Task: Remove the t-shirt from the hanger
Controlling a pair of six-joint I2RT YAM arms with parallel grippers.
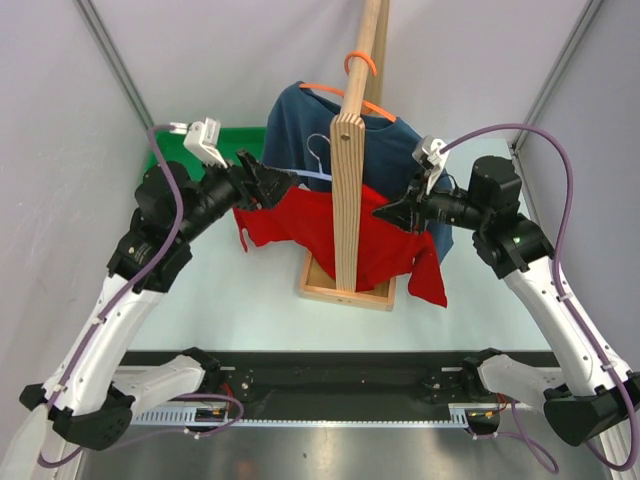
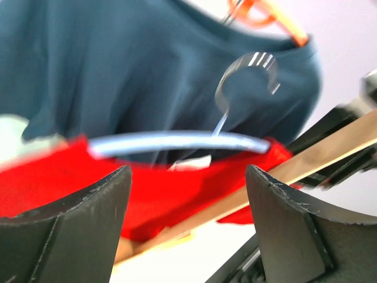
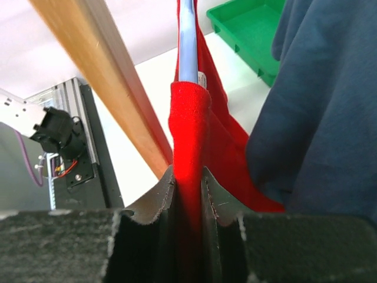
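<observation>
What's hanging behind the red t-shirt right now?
A dark blue t-shirt on an orange hanger hangs behind the red t-shirt. Its lower half is covered by the red fabric and the wooden post, so its hem is hidden.

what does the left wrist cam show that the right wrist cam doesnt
Only the left wrist: the hanger hook, the orange hanger, and the left gripper open, holding nothing. Only the right wrist: the green bin. Both: the red t-shirt, the navy t-shirt, the wooden post and the pale hanger bar.
</observation>
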